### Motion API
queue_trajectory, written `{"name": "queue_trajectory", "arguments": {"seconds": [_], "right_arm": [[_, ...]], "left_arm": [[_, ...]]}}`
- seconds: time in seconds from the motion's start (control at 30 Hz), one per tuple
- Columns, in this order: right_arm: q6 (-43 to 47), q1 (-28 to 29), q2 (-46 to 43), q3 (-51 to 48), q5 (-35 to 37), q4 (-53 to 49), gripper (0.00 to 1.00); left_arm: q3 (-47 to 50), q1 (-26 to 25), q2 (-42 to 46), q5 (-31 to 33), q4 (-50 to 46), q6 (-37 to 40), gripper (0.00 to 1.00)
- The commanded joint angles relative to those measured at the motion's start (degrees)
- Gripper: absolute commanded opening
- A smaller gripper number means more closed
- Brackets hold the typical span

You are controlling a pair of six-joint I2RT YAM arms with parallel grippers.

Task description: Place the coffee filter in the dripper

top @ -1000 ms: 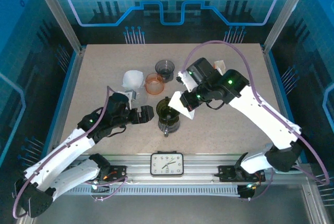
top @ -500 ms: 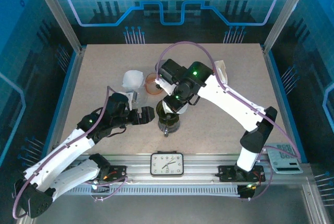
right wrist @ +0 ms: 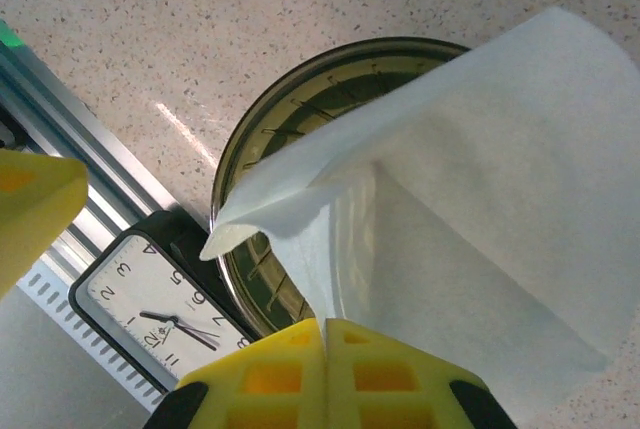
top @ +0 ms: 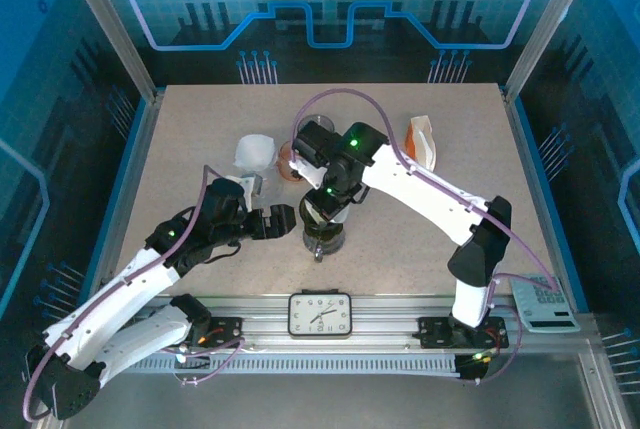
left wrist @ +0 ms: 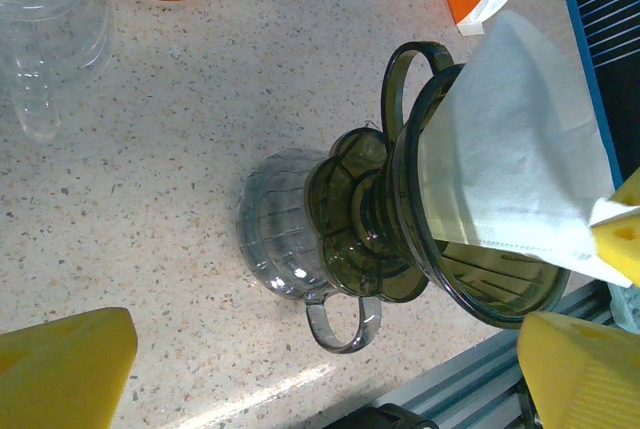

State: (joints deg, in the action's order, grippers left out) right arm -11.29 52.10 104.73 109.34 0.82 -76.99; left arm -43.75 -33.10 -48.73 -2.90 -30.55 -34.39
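The dripper (left wrist: 470, 279) is dark olive glass and sits on a clear glass server (left wrist: 285, 239) near the table's front. The white paper coffee filter (left wrist: 510, 149) has its lower part inside the dripper's cone and leans out over the rim. My right gripper (right wrist: 325, 334) is shut on the edge of the filter (right wrist: 470, 199), above the dripper's rim (right wrist: 290, 109). In the top view the right gripper (top: 330, 199) hangs over the dripper (top: 318, 232). My left gripper (top: 282, 219) stands open just left of the server, nothing between its yellow fingers (left wrist: 60, 369).
An orange cup (top: 291, 161) and a clear cup with white paper in it (top: 256, 152) stand behind the dripper. An orange and white piece (top: 422, 141) lies at the back right. A clock (top: 320, 313) sits on the front rail, a calculator (top: 548, 304) off the table's right.
My right arm has swung left with the filter, from beside the dripper's right side to over it. The left arm has stayed put.
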Motion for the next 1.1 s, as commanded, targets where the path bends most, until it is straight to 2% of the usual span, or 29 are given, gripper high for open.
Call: {"name": "queue_trajectory", "arguments": {"seconds": [0.0,0.3,0.37,0.5,0.7,0.97,1.07], "right_arm": [[-0.1,0.9,0.6,-2.3,-1.5,2.2,0.0],[-0.7,0.7,0.5,-6.3,-1.7,5.8,0.0],[-0.7,0.6,0.3,-6.7,-1.8,6.2,0.02],[-0.8,0.6,-0.5,-7.4,-2.1,6.9,0.13],[-1.3,0.5,-6.2,-11.1,-1.3,11.5,0.45],[-3.3,0.1,-13.6,-15.9,-0.6,15.8,0.61],[-4.4,-0.5,-16.3,-18.0,-0.2,17.7,0.64]], "left_arm": [[-0.7,0.4,0.7,-1.5,0.3,0.7,0.99],[-0.6,0.4,0.7,-1.4,0.3,0.4,0.99],[-0.5,0.4,0.7,-1.4,0.4,0.3,0.99],[-0.5,0.4,0.5,-2.0,0.8,-0.1,0.99],[-1.0,0.4,0.1,-3.1,1.7,-0.9,0.98],[-2.1,0.4,-1.4,-5.3,3.3,-2.1,0.94],[-3.6,0.5,-2.8,-5.9,3.7,-1.9,0.9]]}}
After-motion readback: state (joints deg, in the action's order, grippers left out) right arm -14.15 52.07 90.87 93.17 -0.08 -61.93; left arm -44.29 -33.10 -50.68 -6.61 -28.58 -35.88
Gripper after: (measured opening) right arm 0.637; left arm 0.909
